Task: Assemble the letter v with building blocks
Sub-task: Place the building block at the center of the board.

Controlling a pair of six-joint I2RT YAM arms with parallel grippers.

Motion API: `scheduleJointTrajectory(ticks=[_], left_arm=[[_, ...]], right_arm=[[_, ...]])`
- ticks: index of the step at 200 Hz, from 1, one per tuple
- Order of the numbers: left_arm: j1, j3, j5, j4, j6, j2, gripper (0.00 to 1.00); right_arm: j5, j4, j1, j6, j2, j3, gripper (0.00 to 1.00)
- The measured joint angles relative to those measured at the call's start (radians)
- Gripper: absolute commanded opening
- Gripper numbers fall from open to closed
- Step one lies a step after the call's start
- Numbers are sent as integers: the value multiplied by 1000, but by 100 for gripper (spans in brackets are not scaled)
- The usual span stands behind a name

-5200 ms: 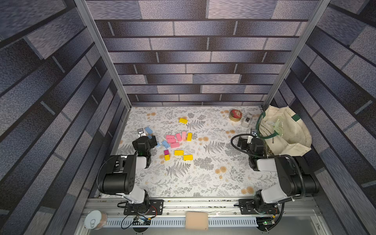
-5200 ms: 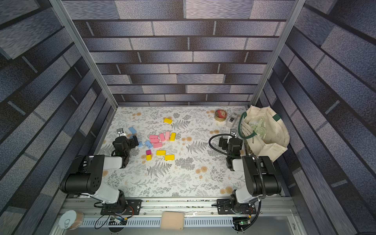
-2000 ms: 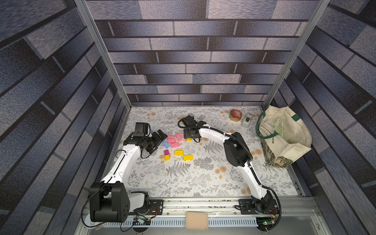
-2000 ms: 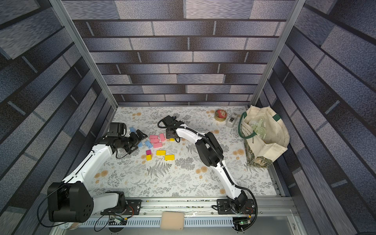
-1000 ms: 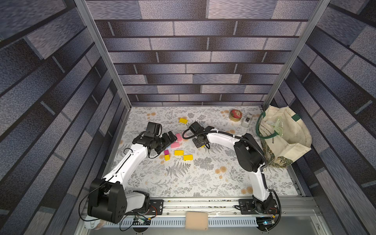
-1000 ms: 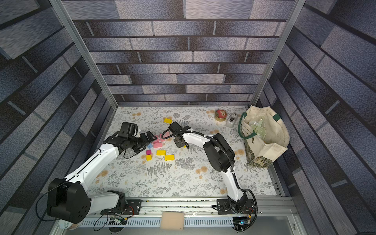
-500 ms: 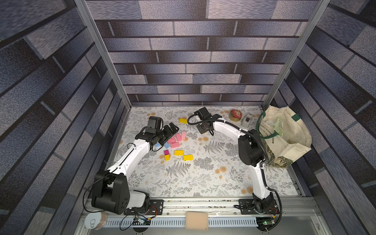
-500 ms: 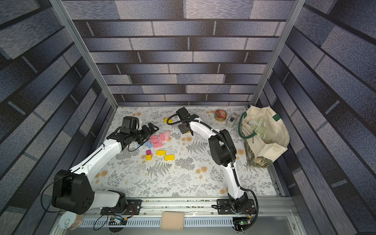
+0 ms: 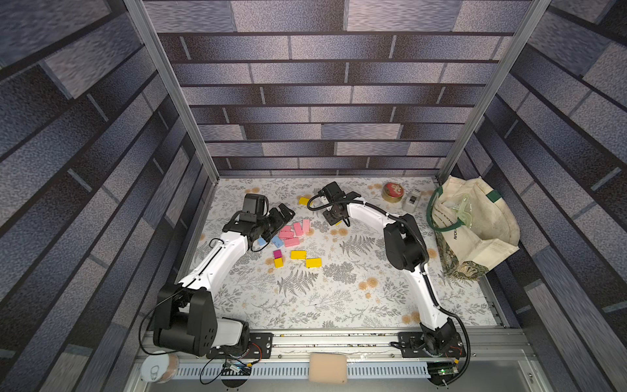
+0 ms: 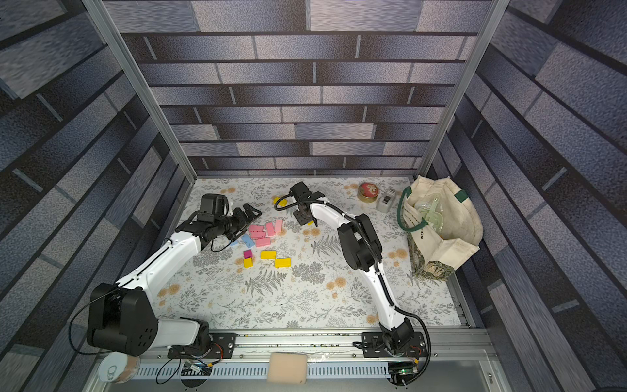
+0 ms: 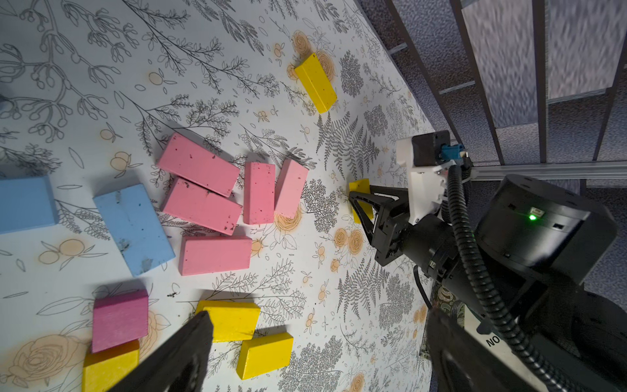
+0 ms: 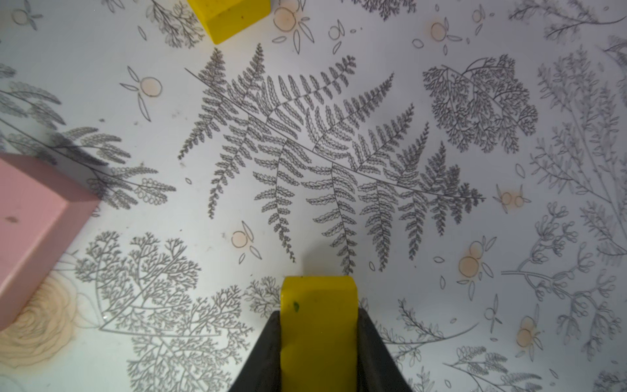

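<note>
Containers first. A cream cloth tote bag with green handles (image 9: pixel 492 237) stands at the right edge of the floral-printed desk (image 9: pixel 339 298) with its mouth open. Inside lies a pale green translucent plastic item (image 9: pixel 462 207), and I cannot tell what it is. A round red-and-gold tin (image 9: pixel 393 191) sits near the far edge with its lid on, so its contents are unseen. A small white-grey box (image 9: pixel 411 201) stands just beside the tin, between it and the bag. Every block in sight is on the desk or in a gripper.

The right gripper (image 12: pixel 318 314) is clamped on a matte yellow rectangular brick (image 12: pixel 319 293), one finger on each long side, with the brick's end protruding past the fingertips. The brick is held low over the desk between the tin and the pink group; whether it touches the surface cannot be told. The left gripper (image 9: pixel 284 213) is spread fully wide and holds nothing, hovering at the far-left corner of the block group.

On the desk, five light pink bricks (image 11: pixel 202 205) lie flat in a cluster, several of them touching. Two light blue bricks (image 11: pixel 134 227) lie beside them on the left arm's side. Nearer the robot, a small magenta cube (image 11: pixel 120 319) touches a short yellow block (image 11: pixel 110 370), with two yellow bricks (image 11: pixel 234 320) just beside them. A lone yellow brick (image 9: pixel 303 201) lies apart, toward the far edge.
</note>
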State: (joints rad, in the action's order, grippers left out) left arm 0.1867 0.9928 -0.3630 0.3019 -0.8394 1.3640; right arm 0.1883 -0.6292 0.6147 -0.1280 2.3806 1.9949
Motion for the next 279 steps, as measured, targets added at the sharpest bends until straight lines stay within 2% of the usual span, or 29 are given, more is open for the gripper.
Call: scheduleJointTrajectory(ticks=[40,131,173,237,279], left_arm=[[0,0,-3,0,0,19,100],[8,1,-6,4,1,56,100],[10,3,-6,4,1,60,100],[10,11,-6,9,9,85,100],[1,21,-3,23,24,111,100]], right_arm=[[-18,2,-1,17,12,8,32],[-32,5,-54,74,32,19,32],[-30,6,-97,61,87,105,33],[-53,-32,-117,30,243,372,35],[-100,-56,-117,39,253,391,35]])
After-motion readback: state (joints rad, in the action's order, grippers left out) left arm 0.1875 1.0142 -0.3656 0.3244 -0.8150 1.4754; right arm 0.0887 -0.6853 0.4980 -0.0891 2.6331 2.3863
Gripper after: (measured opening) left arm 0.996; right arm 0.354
